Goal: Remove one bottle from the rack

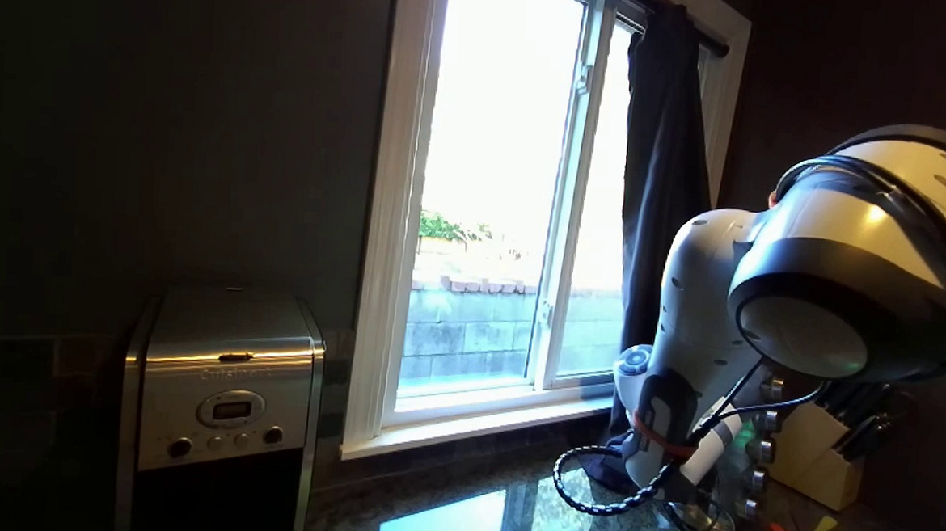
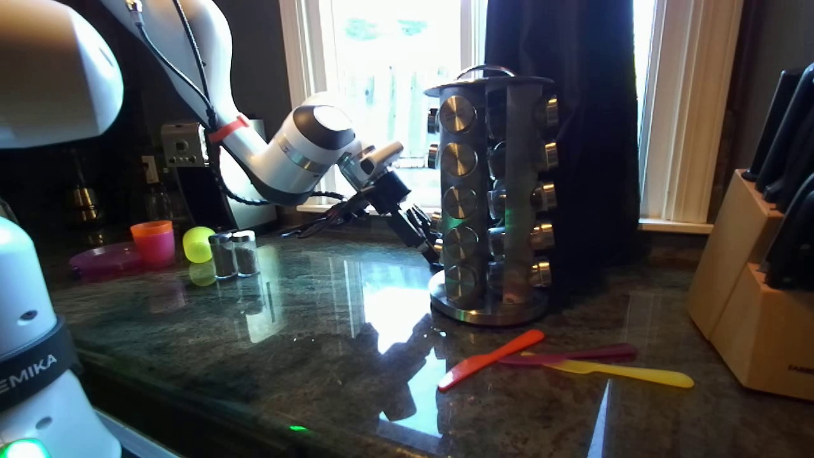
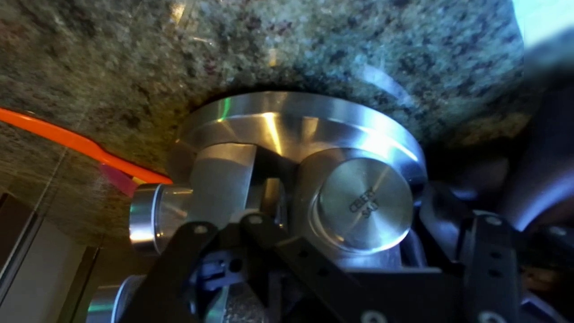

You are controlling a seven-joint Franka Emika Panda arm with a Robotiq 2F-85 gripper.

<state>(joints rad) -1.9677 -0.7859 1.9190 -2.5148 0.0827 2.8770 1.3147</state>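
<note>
Standing at left, two glass shakers [image 2: 245, 257] leave room to work, it seems. Right of them the gripper [image 2: 430, 251] slants low, its fingers spread with the celery salt jar [image 3: 367, 204] showing between, likely so the lid can be pinched; contact is unclear. That jar sits just above the round base of the spice rack [image 2: 523, 184], whose jars wear brushed steel discs. At right, the knife block [image 2: 744, 292] is pale, slanted wood.

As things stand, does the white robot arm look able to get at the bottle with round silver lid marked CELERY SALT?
Probably yes: the black two-fingered tool looks open, close beside the shiny metal rack, and in the wrist view nothing covers the round silver lid.
</note>
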